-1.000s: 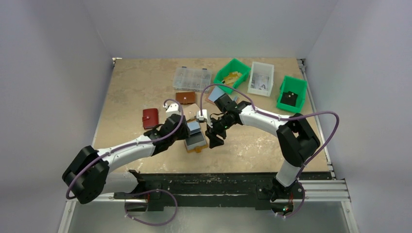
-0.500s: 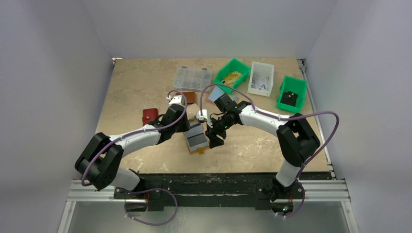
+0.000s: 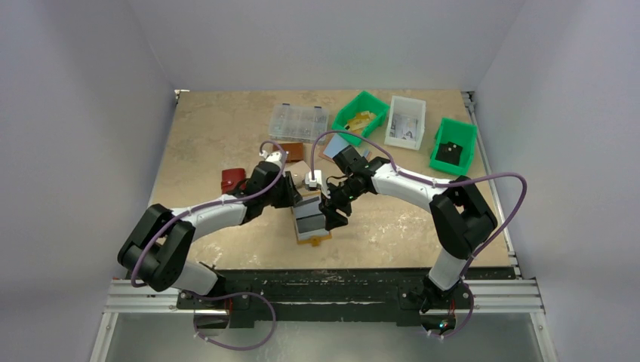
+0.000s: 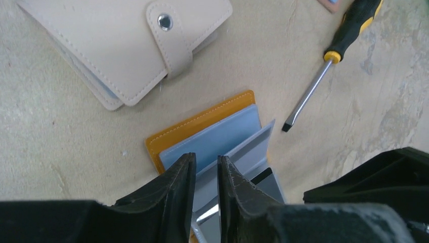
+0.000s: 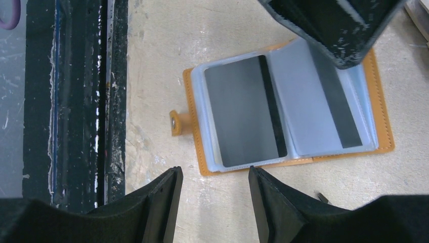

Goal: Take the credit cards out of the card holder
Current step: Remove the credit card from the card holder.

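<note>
Plainly spread open and flat on the tabletop (image 5: 202, 30), toward its near edge: the card holder (image 5: 380, 116), mustard leather, snap tab (image 5: 177, 123) pointing at the arms' bases. Tucked inside clear sleeves: the credit cards (image 5: 238, 111), grey, black stripe up, one on each visible page.

Probably light, thin, stiff and slick. Sleeves look floppy, apt to lift with a card and drag the whole holder along. Best taken by pinching whatever card edge shows at a sleeve's mouth, across the thickness, and sliding it out along the sleeve rather than peeling upward. Worth pinning the leather rim meanwhile.

Left end effector (image 4: 206, 164) down over the far half, fingers at a narrow slit above an upstanding sleeve leaf. Cannot tell whether anything sits pinched there. Right end effector (image 5: 213, 174) released and empty, hovering just beside the holder.
</note>
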Robot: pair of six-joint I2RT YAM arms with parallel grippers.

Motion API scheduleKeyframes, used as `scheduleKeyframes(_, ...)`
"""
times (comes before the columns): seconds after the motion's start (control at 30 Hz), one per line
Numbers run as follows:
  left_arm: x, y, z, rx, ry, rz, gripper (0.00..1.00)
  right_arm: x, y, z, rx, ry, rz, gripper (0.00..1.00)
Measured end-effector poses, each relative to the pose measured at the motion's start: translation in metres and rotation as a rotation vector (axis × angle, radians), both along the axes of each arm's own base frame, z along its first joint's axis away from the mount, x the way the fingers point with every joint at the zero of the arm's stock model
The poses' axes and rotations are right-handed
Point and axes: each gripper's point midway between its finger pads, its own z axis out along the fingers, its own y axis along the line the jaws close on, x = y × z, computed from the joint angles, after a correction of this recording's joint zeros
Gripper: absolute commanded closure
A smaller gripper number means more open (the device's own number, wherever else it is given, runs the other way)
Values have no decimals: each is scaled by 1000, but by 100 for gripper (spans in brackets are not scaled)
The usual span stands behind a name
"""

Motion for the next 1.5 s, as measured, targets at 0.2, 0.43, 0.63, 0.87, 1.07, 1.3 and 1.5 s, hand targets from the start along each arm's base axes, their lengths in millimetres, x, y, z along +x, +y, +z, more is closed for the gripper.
scheduleKeyframes(0.2,-18,4,-10,-34,46,-5,73,1,0,0,1,0,-4,41)
scheduleKeyframes(0.43,-36,4,-12,-94,73,-18,72,13,8,-2,6,-9,-65,42)
scheduleKeyframes(0.63,-52,-1,-11,-172,93,-37,71,17,11,-11,-4,14,-98,47)
scheduleKeyframes(0.87,-75,-3,-17,-260,137,-54,67,16,11,-16,-13,29,-103,47)
scheduleKeyframes(1.07,-83,-9,-9,-345,141,-63,66,14,10,-16,-14,38,-98,47)
scheduleKeyframes(1.3,-81,-15,0,-393,122,-72,66,11,8,-20,-28,53,-94,49)
scheduleKeyframes(1.5,-80,-15,-9,-361,152,-72,69,10,7,-20,-31,55,-94,50)
